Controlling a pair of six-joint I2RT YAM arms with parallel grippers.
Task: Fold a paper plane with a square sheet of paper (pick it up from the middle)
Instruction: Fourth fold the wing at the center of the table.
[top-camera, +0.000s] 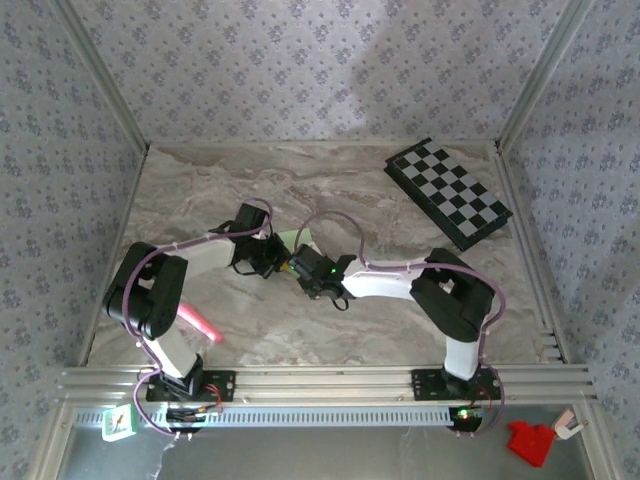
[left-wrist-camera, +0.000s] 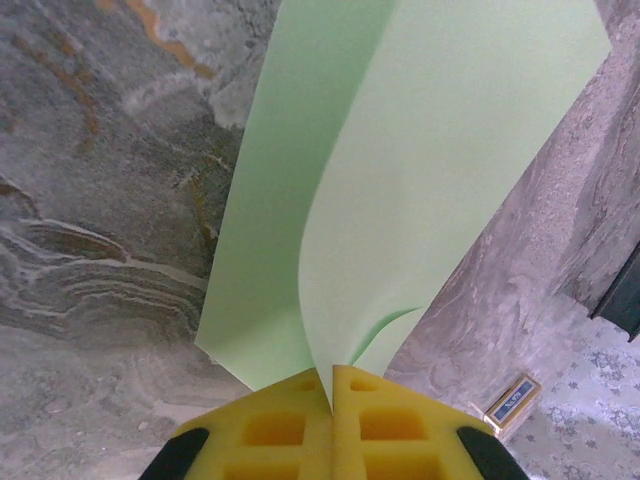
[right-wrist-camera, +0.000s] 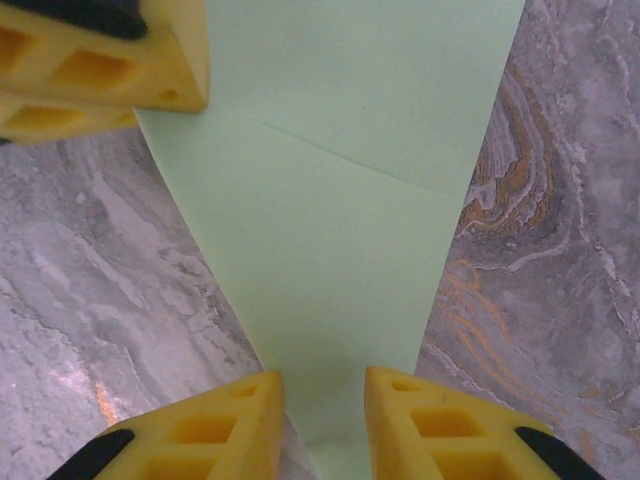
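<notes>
Two grippers at the square sheet of paper (left-wrist-camera: 420, 180), well left of the chequered board (top-camera: 450, 193). Pinched tight in the closed left gripper (left-wrist-camera: 331, 372), curling up off the bench (top-camera: 200, 190). Straddled by the right gripper (right-wrist-camera: 322, 385), jaws part-open, clamping nothing.

My left arm (top-camera: 150, 295) and right arm (top-camera: 455, 300): white shells, black joints | cables (top-camera: 340, 216): pale lilac, looped along both | right wrist: small green light (top-camera: 331, 268) | fingers (left-wrist-camera: 270, 425): yellow, blocky, square pockets moulded in, black backing | bases (top-camera: 450, 385): black, red wire left
</notes>
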